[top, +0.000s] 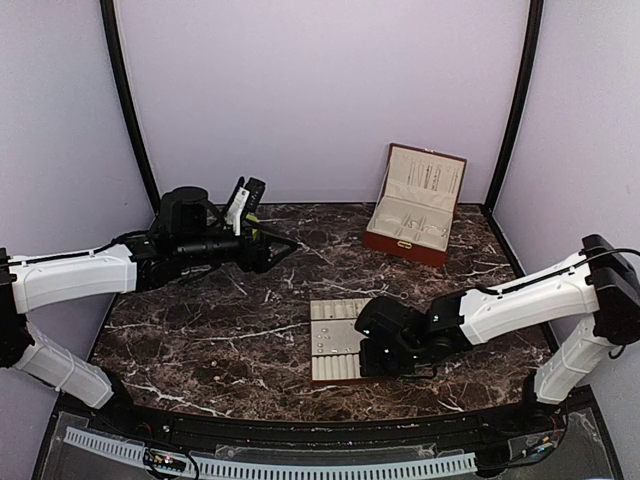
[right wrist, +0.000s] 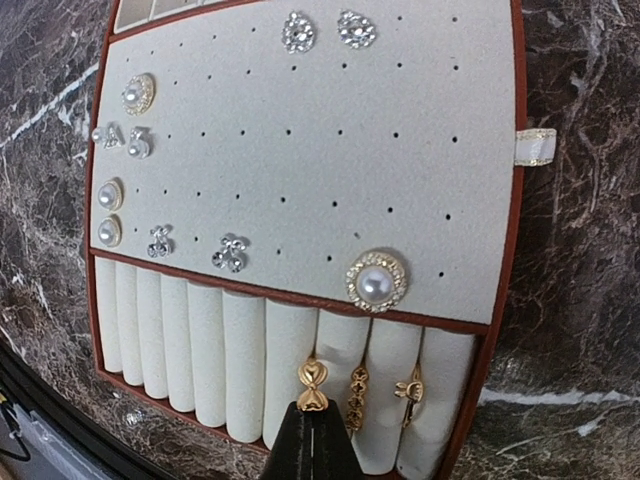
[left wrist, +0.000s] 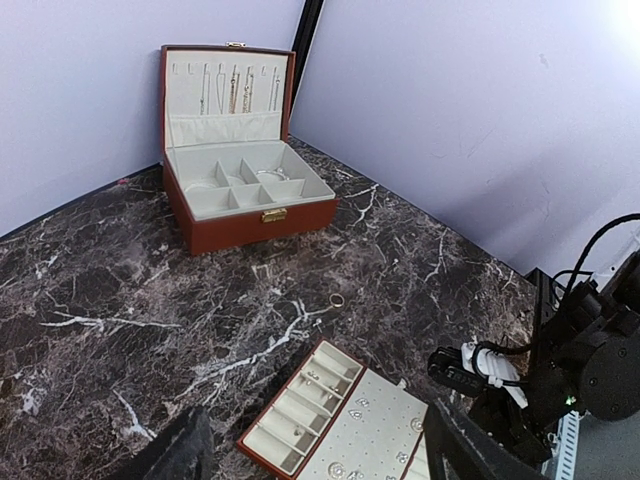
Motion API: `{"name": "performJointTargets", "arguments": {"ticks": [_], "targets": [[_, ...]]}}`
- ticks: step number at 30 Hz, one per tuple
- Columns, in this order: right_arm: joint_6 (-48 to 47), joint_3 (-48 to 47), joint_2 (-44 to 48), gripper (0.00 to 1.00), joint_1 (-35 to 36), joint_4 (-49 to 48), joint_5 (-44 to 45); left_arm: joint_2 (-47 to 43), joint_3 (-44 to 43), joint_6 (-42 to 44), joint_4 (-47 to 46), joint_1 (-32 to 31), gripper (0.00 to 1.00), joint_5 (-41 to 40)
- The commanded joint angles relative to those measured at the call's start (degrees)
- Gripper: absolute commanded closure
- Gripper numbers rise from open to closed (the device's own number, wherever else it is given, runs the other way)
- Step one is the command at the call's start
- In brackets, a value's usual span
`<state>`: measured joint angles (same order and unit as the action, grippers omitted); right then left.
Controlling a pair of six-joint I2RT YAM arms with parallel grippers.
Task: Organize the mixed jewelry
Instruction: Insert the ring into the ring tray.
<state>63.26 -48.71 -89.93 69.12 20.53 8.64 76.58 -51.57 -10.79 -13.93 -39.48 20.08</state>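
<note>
The mixed jewelry is sitting mostly on the beige velvet tray with a brown edge [right wrist: 300, 150], which is lying flat on the dark marble table [top: 200, 330] in front of the right arm. Pearl and crystal studs are dotting its perforated pad, and gold rings are standing in the white rolls below.

The gold bow-topped ring [right wrist: 312, 383] is sitting in a slot with the right tool [right wrist: 312, 435] directly beneath it, fingers pressed together. Whether they are pinching the band is hidden. The left tool [top: 246, 200] is hovering over the table's far left, fingers apart and holding nothing.

These pieces are probably feeling light, hard and slippery, so I would be gripping a ring across its band rather than its ornament. The stud posts are looking easy to bend.

The right wrist view is giving the stud and ring detail. The left wrist view is showing a small loose ring [left wrist: 337, 299] lying on the table between the tray and the open brown jewellery box [left wrist: 245, 225], with thin chains [left wrist: 235, 90] hanging in its lid.
</note>
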Motion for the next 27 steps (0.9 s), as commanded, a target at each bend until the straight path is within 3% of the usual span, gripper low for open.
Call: {"name": "performJointTargets", "arguments": {"ticks": [1,16,27], "targets": [[-0.46,-2.26,-1.78,1.0,1.99,2.71,0.71,-1.25,0.77,-0.47,0.13,0.02,0.25,-0.21],[-0.98,-4.54,-3.58,0.99,2.95,5.57,1.29,-1.52,0.86,-0.47,0.08,0.02,0.25,-0.35],[-4.45,-4.43,1.99,0.62,2.82,5.55,1.54,-1.92,1.19,-0.38,-0.08,0.03,0.25,-1.09]]}}
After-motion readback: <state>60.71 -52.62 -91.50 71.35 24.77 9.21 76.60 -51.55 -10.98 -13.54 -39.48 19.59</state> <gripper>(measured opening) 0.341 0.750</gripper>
